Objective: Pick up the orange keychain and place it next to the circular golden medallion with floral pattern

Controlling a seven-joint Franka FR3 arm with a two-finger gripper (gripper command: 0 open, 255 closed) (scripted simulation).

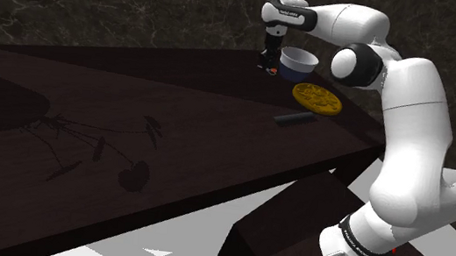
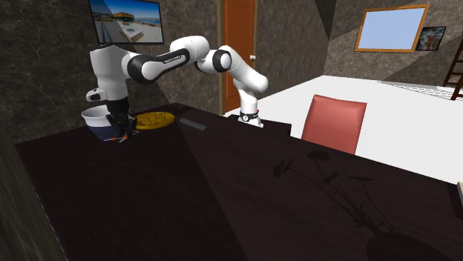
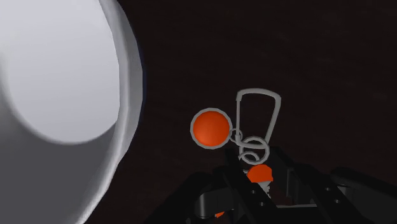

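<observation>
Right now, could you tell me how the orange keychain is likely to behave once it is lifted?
The keychain is linked pieces, an orange disc, grey rings and a clip, so it will probably dangle and swing rather than stay stiff. It looks small beside the white bowl, so likely light. Lying flat, it should not roll.

Orange keychain [image 3: 212,127] perhaps partly behind gripper [image 3: 261,191].
</observation>
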